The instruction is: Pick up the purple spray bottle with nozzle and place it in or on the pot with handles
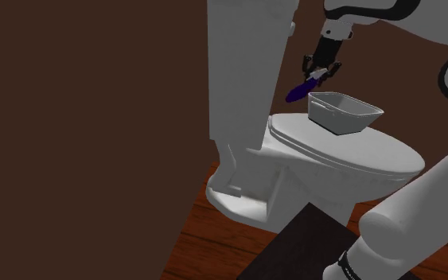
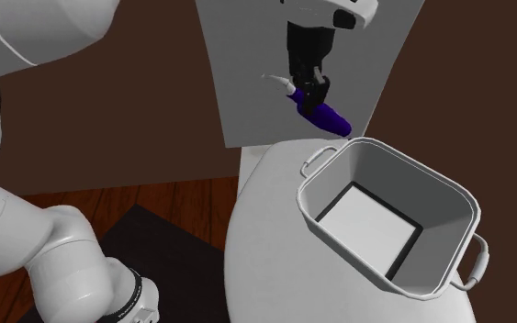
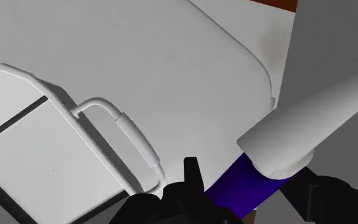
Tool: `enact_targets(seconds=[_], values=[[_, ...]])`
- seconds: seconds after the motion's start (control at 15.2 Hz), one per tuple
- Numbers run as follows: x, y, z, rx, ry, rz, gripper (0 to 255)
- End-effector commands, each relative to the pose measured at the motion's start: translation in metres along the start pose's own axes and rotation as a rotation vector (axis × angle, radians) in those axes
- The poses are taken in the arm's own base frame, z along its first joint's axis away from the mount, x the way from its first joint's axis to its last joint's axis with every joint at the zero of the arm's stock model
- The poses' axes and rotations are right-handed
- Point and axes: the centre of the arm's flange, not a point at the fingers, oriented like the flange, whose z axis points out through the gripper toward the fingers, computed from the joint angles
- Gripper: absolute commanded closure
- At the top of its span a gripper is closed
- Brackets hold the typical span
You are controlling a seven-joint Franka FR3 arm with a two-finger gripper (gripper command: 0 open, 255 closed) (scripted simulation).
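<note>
My black gripper [image 1: 320, 75] hangs in the air, shut on the purple spray bottle [image 1: 298, 90], which tilts down from its fingers. In the second exterior view the gripper [image 2: 312, 90] clasps the bottle [image 2: 327, 116] near its white nozzle [image 2: 278, 81], just beyond the pot's left handle [image 2: 316, 158]. The grey pot with handles [image 1: 340, 118] stands open on the toilet lid [image 1: 365, 151]. The bottle is beside the pot's rim, not over its inside [image 2: 366, 225]. In the wrist view the purple body [image 3: 240, 189] sits between the fingers [image 3: 191, 181], with the pot handle [image 3: 135, 138] close by.
The white toilet tank [image 1: 246, 71] rises right behind the gripper. A brown wall [image 1: 79, 119] is at the shoulder view's left. The wooden floor [image 1: 206, 239] and the dark stand [image 1: 301, 246] lie below. My arm's white links [image 2: 54, 248] crowd the second exterior view's left.
</note>
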Motion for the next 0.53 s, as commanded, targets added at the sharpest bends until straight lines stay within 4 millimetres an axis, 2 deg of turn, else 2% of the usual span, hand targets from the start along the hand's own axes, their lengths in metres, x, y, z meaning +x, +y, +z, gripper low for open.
enact_targets(seconds=[0.0, 0.46], values=[[0.010, 0.024, -0.003, 0.000, 0.001, -0.002, 255], [0.039, 0.111, -0.004, 0.000, 0.001, -0.002, 255]])
